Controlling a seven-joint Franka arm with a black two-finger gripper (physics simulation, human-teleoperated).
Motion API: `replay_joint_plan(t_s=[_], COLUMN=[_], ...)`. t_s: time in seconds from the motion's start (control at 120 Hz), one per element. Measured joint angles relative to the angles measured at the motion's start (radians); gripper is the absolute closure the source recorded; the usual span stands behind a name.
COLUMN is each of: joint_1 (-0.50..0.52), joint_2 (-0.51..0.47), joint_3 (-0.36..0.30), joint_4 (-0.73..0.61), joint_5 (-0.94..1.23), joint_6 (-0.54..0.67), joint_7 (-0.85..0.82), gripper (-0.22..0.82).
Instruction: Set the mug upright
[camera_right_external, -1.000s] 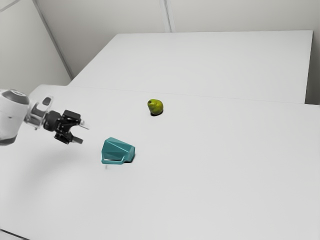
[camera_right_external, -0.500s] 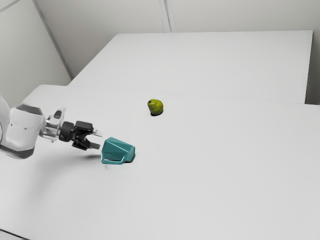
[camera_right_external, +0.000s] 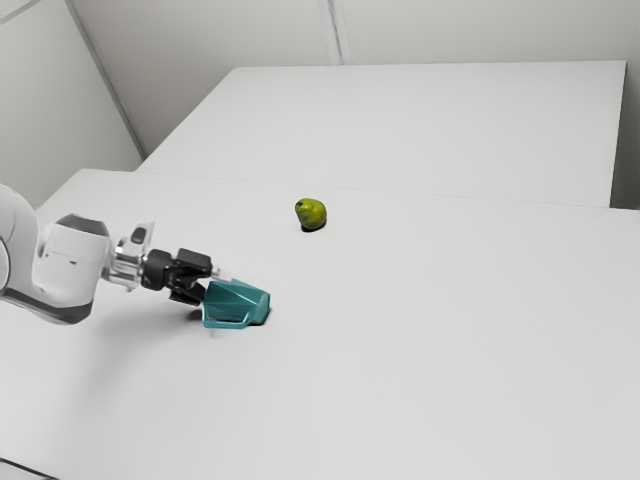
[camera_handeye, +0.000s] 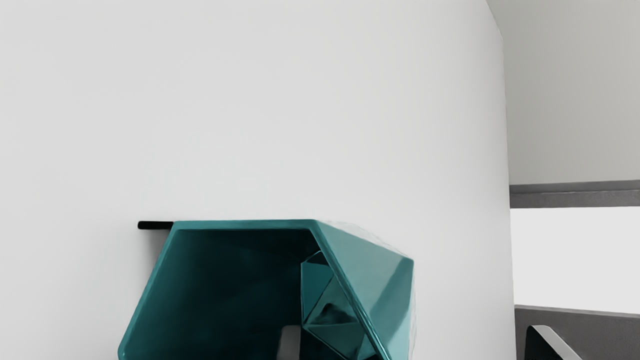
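The mug (camera_right_external: 236, 303) lies on its side on the white table (camera_right_external: 400, 330), and so it is not upright. In the exterior view, its open mouth is turned to the exterior view's left, toward the arm (camera_right_external: 75, 262), and its base points to the exterior view's right. The handle (camera_right_external: 226, 325) is on the side which is nearer to the camera, low beside the table.

The gripper (camera_right_external: 214, 287) is at the mouth end of the mug, very close to the rim. Its two fingers stand apart, with a wide space between them, and they are not clamped on anything. In the wrist view, one finger (camera_handeye: 290, 344) is seen in front of the dark opening of the mug; if the tip is already inside, it cannot be told. The other finger (camera_handeye: 547, 344) is outside of the opening, well apart from the faceted outer wall of the mug. The mouth of the mug faces the hand. Beside one corner of the rim there is a short black strip (camera_handeye: 155, 225), but what it is cannot be said.

A green pear (camera_right_external: 311, 213) rests on the same table, apart from the mug, farther from the exterior camera and more to the exterior view's right. Behind the table there is a second white surface (camera_right_external: 420, 125).
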Motion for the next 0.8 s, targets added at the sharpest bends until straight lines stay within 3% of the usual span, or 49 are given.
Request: replay_joint_plan(t_s=[0.108, 0.242, 0.625, 0.8], joint_1=[-0.001, -0.001, -0.030, -0.037], joint_2=[-0.001, -0.003, -0.077, -0.045], joint_3=[-0.005, -0.007, -0.039, -0.052], joint_4=[0.000, 0.000, 0.056, 0.236], joint_5=[-0.003, -0.005, -0.001, 0.269], joint_6=[0.007, 0.010, 0.012, 0.043], joint_7=[-0.006, -0.016, -0.049, -0.102], gripper=[0.49, 0.65, 0.77, 0.78])
